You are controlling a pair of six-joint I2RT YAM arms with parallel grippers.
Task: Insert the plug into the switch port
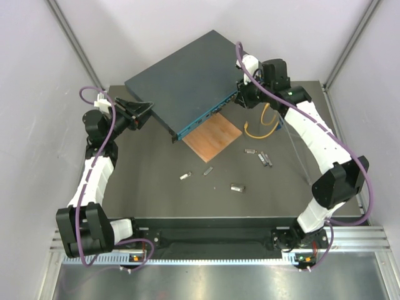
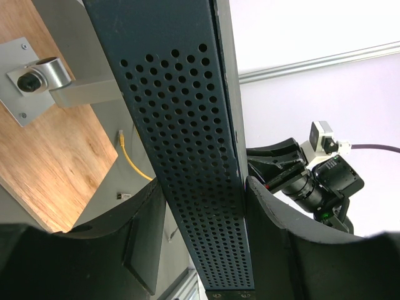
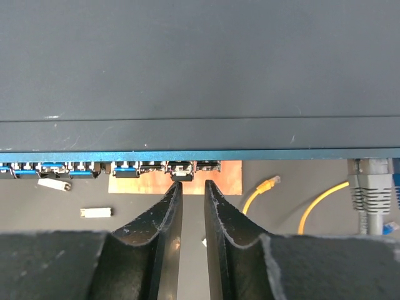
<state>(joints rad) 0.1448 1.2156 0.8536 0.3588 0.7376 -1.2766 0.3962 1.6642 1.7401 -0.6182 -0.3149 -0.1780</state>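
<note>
Dark blue-grey flat metal switch, far on the dark table, is clamped edgewise by the left gripper, apparently steadying it while the right gripper, fingers nearly together, hold unclear, meets its sockets.

Dark grey table with a matte top, thin brown wooden square lying flat near its middle, yellow cable looped just right of the square, small silver connectors scattered nearer the arms, three more clustered below the cable

Flat dark blue-grey switch, angled, teal socket face
</note>
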